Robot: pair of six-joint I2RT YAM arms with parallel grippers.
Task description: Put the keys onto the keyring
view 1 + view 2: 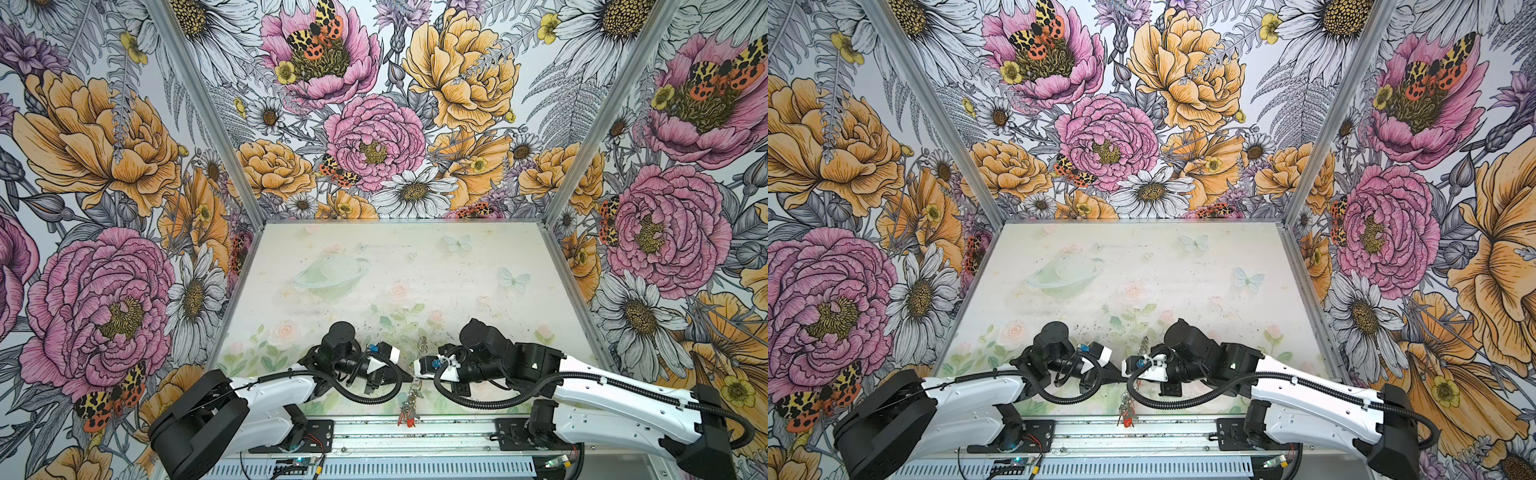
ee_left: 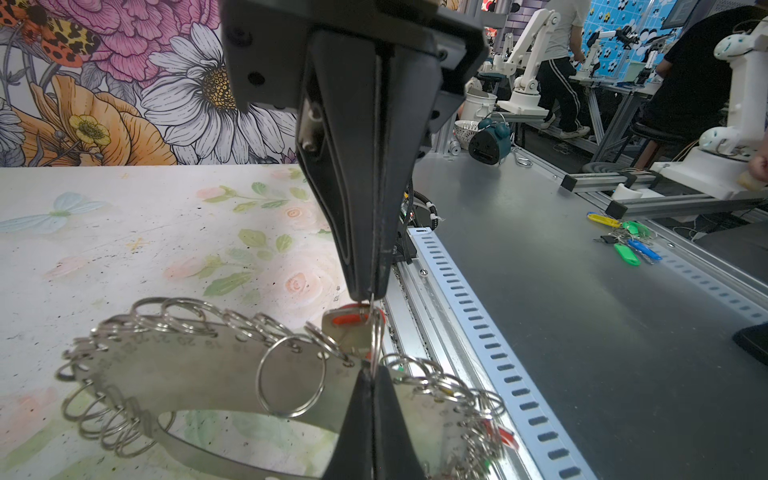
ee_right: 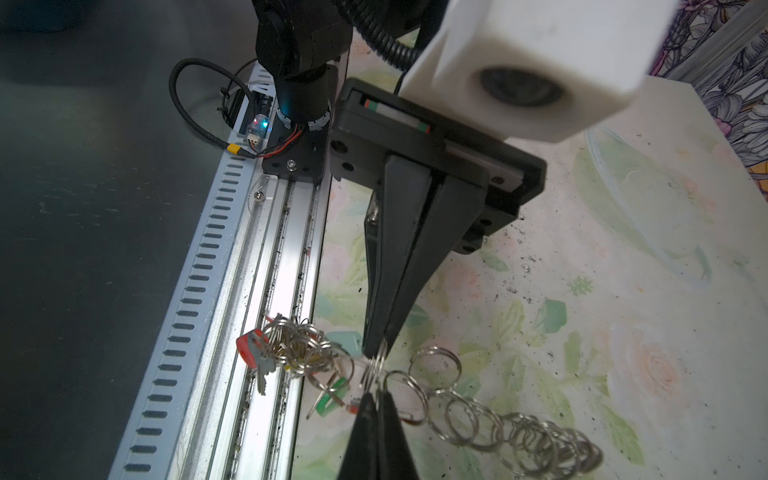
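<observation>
The pale floral desk ends at an aluminium rail, and everything that matters sits about midway along that rail. The left hand and the right hand meet tip to tip just on the desk side of the rail. Both are clenched and point at each other.

Held up at their fingertips is the keyring, a flat grey crescent band fringed with wire rings. Most of it hangs above the desk beside the rail, and one end reaches over the rail. From that end hang the keys that seem to be on it already, with red, teal and green tags, in the air above the rail itself. The red-tagged key sits right behind the fingertips, at the band's outer edge.

Smallest is the split ring. Each hand pinches it from an opposite side, so it stands on edge between them. Whether it is one ring or two pressed together cannot be told.

The step in hand looks like the threading itself, working the red-tagged key onto one of the band's rings. The next move probably calls for a small turn of one hand against the other to feed the coil round. A hard pull could drag the band toward the rail.
</observation>
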